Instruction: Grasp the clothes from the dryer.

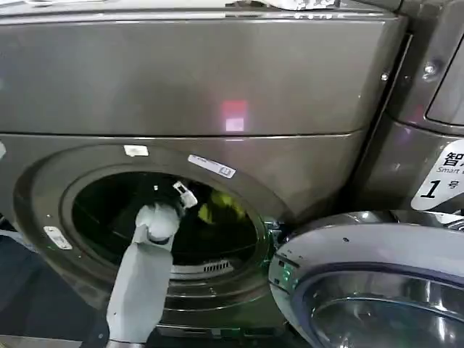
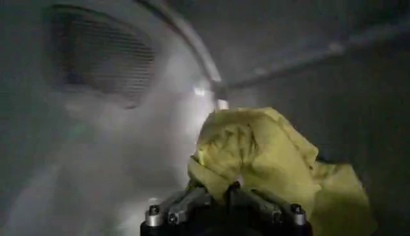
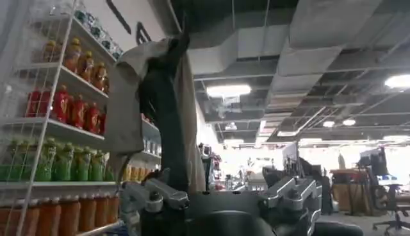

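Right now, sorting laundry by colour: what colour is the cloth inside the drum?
Bright yellow-green cloth, clearest in the left wrist view.

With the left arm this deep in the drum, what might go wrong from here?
1. The left gripper seems to pinch only a fold of the yellow-green cloth; it might slip free on the way out.
2. The left arm reaches through the dryer porthole; a skewed withdrawal may scrape the porthole rim.
3. The open glass door stands close beside the opening, so the dangling cloth could snag there.
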Tool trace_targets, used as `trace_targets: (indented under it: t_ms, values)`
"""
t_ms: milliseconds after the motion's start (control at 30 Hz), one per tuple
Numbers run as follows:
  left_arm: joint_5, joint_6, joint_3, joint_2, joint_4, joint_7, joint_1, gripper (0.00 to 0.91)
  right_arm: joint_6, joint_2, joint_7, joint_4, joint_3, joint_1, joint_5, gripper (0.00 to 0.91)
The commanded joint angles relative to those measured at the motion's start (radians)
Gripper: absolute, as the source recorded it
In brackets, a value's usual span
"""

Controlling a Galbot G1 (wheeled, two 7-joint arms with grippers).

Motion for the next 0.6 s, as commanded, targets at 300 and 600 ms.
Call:
trace_targets:
  t_ms: [300,600]
  values:
    - [-0.186,0.062,-0.023,-0.043,-0.087,-0.282,0.055,0.000,0.030,0.004,-0.009,0.003,0.004,-0.003,0.011,0.907]
    - [-0.216,0.069,-0.030,-0.021,-0.106,-0.280,0.061,0.000,0.032,0.003,-0.008,0.005,0.001,-0.003,0.010,0.907]
